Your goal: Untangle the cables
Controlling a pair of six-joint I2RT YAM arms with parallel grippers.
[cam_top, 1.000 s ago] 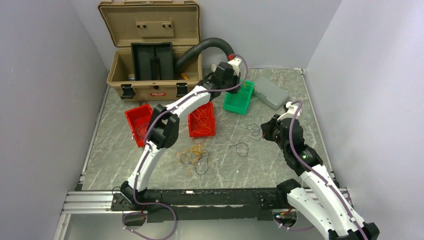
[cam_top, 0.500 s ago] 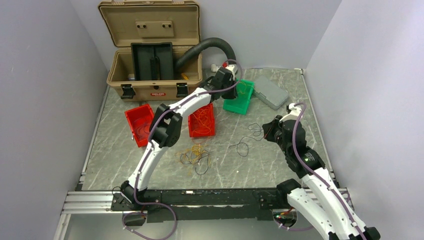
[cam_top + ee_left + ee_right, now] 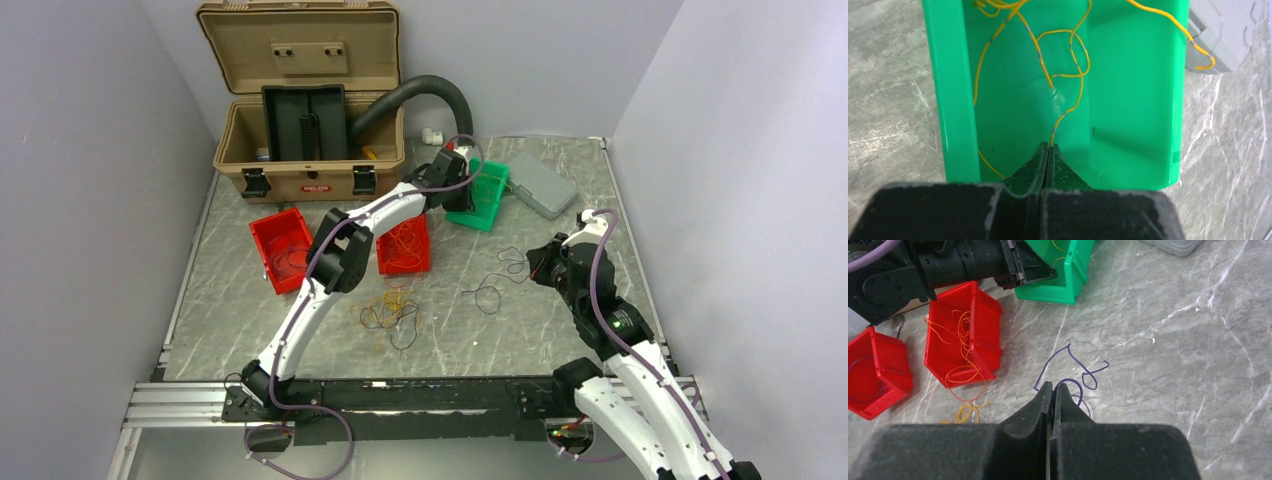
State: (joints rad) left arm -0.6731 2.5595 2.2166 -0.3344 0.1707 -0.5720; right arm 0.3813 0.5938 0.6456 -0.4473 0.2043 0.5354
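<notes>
Two arms span the grey tabletop (image 3: 560, 330), the left gripper (image 3: 1048, 146) over the green bin (image 3: 1128, 100), jaws pressed together where a yellow wire (image 3: 1081, 85) meets them, the right gripper (image 3: 1053, 385) likewise closed at a purple wire (image 3: 1050, 367), and the tangled cables (image 3: 390, 312) lying just before a red bin (image 3: 403, 268).

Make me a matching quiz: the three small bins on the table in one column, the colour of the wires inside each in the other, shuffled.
Bins
1. green bin
2. middle red bin
3. leftmost red bin

Colour of the cables inside
a. orange
b. dark purple
c. yellow

Pairs: 1-c, 2-a, 3-b
</notes>
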